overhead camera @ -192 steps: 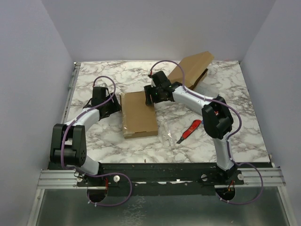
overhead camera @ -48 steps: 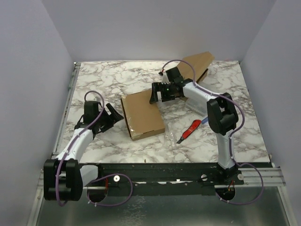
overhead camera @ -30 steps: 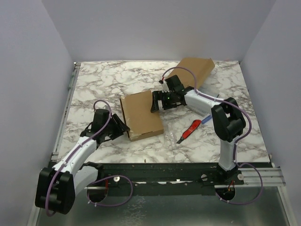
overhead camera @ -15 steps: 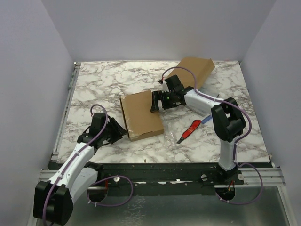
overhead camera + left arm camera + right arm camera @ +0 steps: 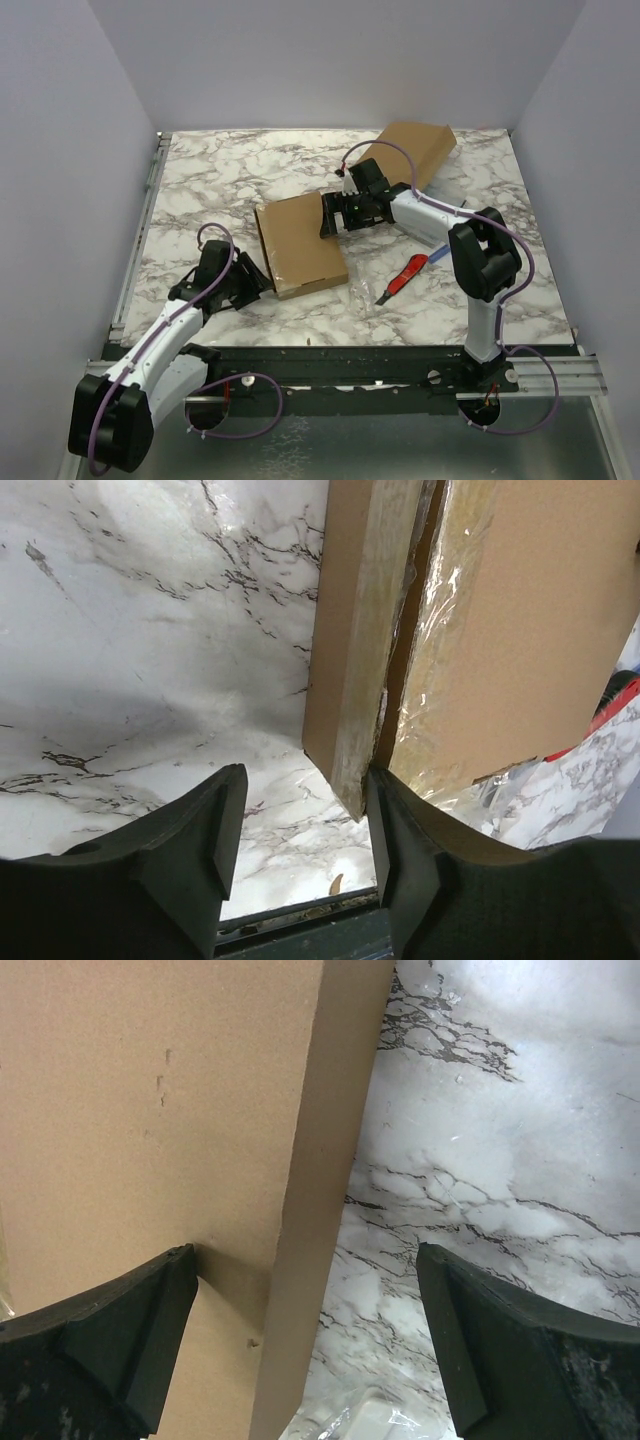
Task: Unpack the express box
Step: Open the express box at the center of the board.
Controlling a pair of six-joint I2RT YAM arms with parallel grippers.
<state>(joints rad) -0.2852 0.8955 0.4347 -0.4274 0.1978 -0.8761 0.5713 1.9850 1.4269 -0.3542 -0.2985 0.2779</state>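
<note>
The express box (image 5: 298,245) is a flat brown cardboard carton lying mid-table, turned slightly askew. In the left wrist view its near corner (image 5: 345,680) shows a split seam with torn clear tape. My left gripper (image 5: 258,282) is open at that near left corner. The corner sits between the jaws, close against the right finger (image 5: 420,860), with the left finger apart from it. My right gripper (image 5: 328,215) stands wide open over the box's far right edge (image 5: 310,1160). Its left finger (image 5: 110,1340) is over the lid and the other is over the marble.
A second brown carton (image 5: 412,150) lies at the back right. A red box cutter (image 5: 403,278) and crumpled clear plastic (image 5: 362,290) lie right of the box. The table's near edge (image 5: 300,915) is just behind my left gripper.
My left arm has drawn back and swung its gripper in to the box's near left corner. The right gripper and the box have stayed put over the last second.
</note>
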